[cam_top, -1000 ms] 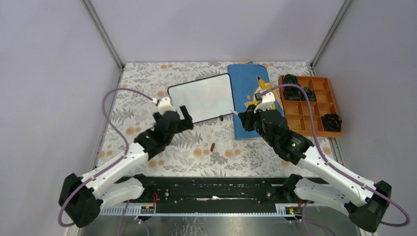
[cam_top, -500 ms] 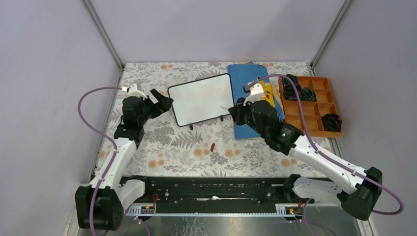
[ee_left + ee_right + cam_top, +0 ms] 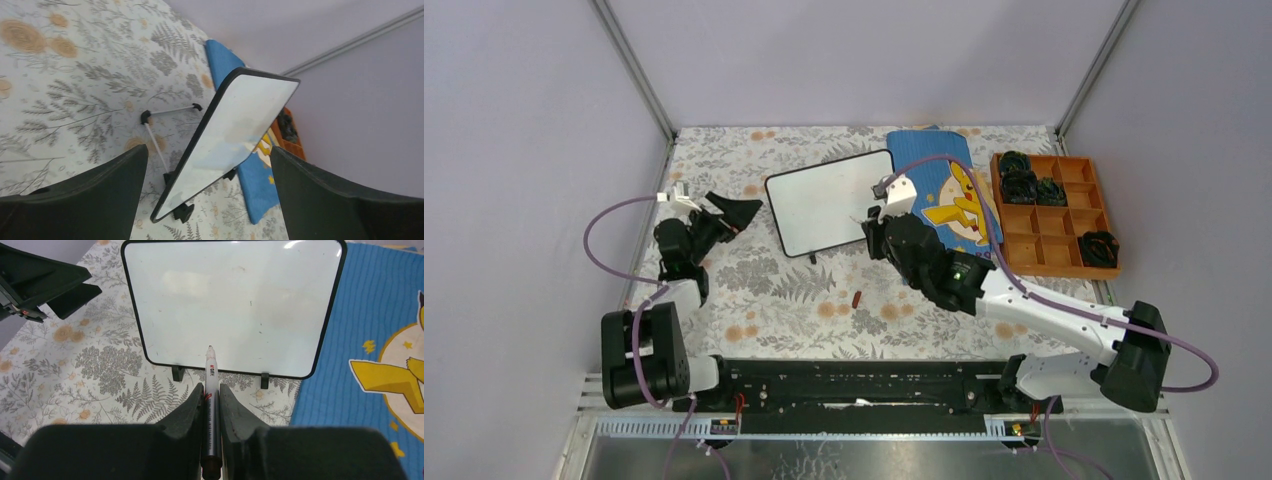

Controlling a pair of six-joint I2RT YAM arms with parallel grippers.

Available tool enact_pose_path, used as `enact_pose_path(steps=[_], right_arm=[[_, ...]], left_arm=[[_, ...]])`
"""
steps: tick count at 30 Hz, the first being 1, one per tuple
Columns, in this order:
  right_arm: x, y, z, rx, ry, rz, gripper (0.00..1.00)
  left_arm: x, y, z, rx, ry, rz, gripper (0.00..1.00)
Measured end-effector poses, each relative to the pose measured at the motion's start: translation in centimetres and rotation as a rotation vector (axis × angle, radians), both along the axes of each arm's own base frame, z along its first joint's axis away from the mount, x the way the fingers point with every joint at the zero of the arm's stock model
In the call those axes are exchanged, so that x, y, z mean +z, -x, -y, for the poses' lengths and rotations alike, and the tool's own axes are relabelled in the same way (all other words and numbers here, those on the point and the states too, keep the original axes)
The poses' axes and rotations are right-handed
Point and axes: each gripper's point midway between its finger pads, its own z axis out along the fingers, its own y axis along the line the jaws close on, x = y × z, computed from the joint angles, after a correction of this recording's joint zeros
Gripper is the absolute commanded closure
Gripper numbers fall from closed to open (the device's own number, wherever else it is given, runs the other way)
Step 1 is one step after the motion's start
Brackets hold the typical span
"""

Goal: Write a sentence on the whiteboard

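Note:
The whiteboard [image 3: 824,200] stands tilted on small black feet on the floral cloth; its face [image 3: 235,295] is blank and no sentence shows on it. My right gripper [image 3: 210,388] is shut on a grey marker [image 3: 210,405], whose bare tip points at the board's lower middle; I cannot tell whether it touches. In the top view the right gripper [image 3: 876,226] sits at the board's near right corner. Left of the board, my left gripper [image 3: 734,210] is open and holds nothing. The left wrist view shows the whiteboard [image 3: 240,120] at a slant between its wide jaws.
A blue cloth [image 3: 936,175] with a yellow cartoon figure lies right of the board. An orange compartment tray [image 3: 1056,238] with black items sits at the far right. A small red cap [image 3: 856,298] lies on the floral cloth in front of the board.
The left arm has swung back and to the left, away from the board's front edge. The right arm has carried the marker left, from the blue cloth to the board's front.

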Motion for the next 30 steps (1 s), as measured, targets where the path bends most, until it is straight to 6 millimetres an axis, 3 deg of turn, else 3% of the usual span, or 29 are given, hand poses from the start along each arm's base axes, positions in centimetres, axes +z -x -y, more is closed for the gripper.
enact_pose_path(steps=[9, 14, 24, 30], right_arm=[[1.3, 0.0, 0.1, -0.003, -0.031, 0.056, 1.00], [1.1, 0.5, 0.9, 0.000, -0.030, 0.066, 1.00], [1.6, 1.0, 1.7, 0.002, -0.055, 0.091, 1.00], [1.3, 1.0, 1.7, 0.004, -0.055, 0.090, 1.00]], left_arm=[[-0.4, -1.1, 1.6, -0.176, 0.107, 0.063, 0.01], [-0.3, -1.0, 1.4, -0.180, 0.088, 0.074, 0.01], [2.5, -1.0, -1.8, 0.086, -0.058, 0.096, 0.01], [1.8, -2.6, -3.5, 0.274, -0.273, -0.081, 0.01]])
